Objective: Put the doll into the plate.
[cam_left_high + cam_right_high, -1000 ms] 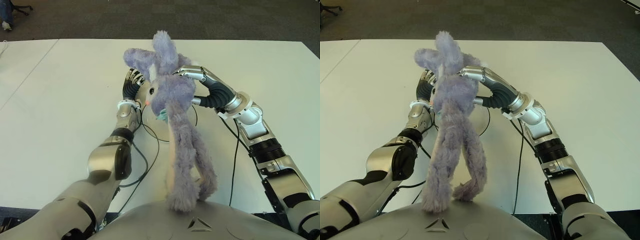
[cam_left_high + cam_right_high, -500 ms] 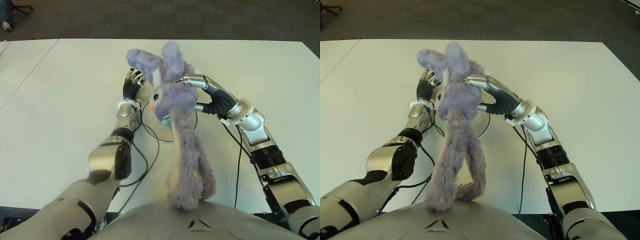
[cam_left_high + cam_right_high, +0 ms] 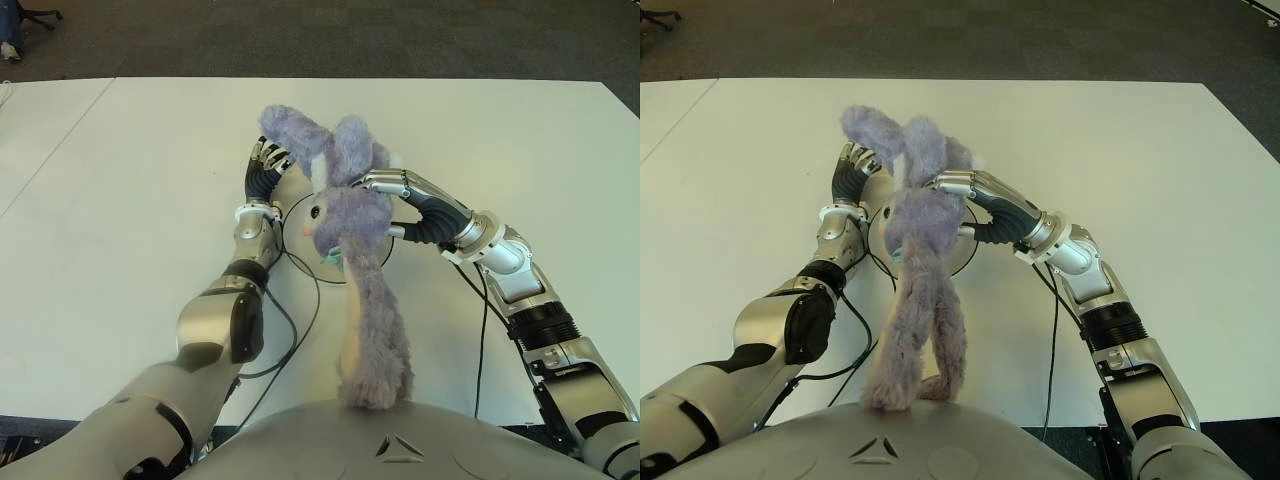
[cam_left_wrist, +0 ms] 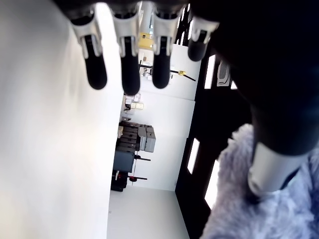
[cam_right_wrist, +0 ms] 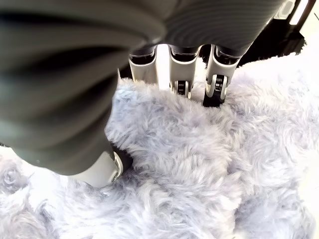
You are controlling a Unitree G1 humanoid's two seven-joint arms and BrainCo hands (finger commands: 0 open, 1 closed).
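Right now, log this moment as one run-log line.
right hand: shut on doll head | doll: over plate, body dangling toward robot | left hand: open beside plate's left | placement: not done

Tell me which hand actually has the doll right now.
The right hand: its fingers dig into the purple doll above the plate. The left hand, on the plate's left, has straight fingers holding nothing.

Place: office or lab room
Evidence: white table (image 3: 120, 180), dark carpet (image 3: 300, 35) at 12 o'clock, chair base (image 3: 40, 17) at 11 o'clock
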